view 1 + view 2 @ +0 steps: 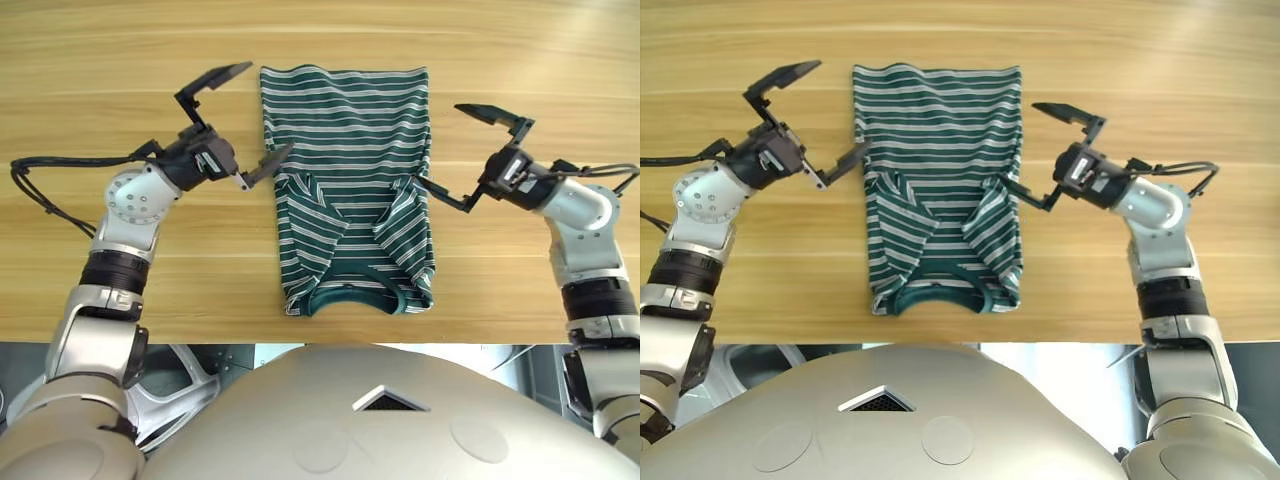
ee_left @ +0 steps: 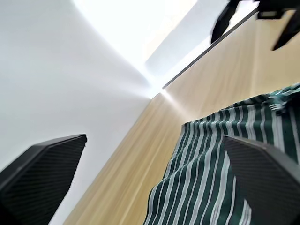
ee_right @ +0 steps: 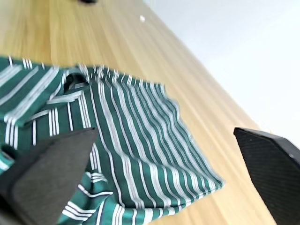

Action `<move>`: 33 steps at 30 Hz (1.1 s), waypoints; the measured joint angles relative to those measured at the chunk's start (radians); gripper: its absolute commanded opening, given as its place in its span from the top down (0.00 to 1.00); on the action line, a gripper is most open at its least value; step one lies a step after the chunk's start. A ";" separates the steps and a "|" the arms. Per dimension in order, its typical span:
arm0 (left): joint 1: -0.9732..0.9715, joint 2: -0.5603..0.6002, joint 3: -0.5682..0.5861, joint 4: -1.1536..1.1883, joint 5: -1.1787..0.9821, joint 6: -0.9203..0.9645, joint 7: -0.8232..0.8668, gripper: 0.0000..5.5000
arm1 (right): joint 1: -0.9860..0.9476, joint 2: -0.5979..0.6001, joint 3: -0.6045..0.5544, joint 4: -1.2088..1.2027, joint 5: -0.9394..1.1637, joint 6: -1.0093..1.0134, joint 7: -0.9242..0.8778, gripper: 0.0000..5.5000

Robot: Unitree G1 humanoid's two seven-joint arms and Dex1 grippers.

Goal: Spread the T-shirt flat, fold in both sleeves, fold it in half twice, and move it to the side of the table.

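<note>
A green T-shirt (image 1: 350, 170) with white stripes lies flat in the middle of the wooden table (image 1: 120, 60), collar toward me, both sleeves folded in over the body. My left gripper (image 1: 234, 122) hovers open just off the shirt's left edge, one fingertip close to the folded left sleeve. At the shirt's right edge my right gripper (image 1: 458, 150) is open too, its lower finger near the folded right sleeve. Neither holds cloth. The striped shirt (image 2: 220, 173) lies beyond the left fingers (image 2: 42, 173) in the left wrist view, and the shirt (image 3: 126, 140) between the right fingers (image 3: 51, 164) in the right wrist view.
Bare wooden table surface stretches to the left, right and beyond the shirt. The table's near edge (image 1: 200, 342) runs just below the collar. Black cables (image 1: 50, 170) trail from the left arm over the table.
</note>
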 measured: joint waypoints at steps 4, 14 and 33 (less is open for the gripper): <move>0.084 0.115 -0.040 -0.075 -0.013 0.017 -0.168 0.02 | 0.083 -0.116 -0.048 -0.004 -0.048 -0.032 0.045 0.02; 0.339 0.363 -0.050 -0.205 0.125 -0.013 -0.298 0.02 | 0.364 -0.327 -0.034 -0.036 -0.135 -0.146 0.222 0.02; 0.289 0.164 -0.207 -0.270 0.232 0.050 -0.293 0.13 | 0.349 -0.249 0.194 -0.111 -0.179 -0.166 0.230 0.18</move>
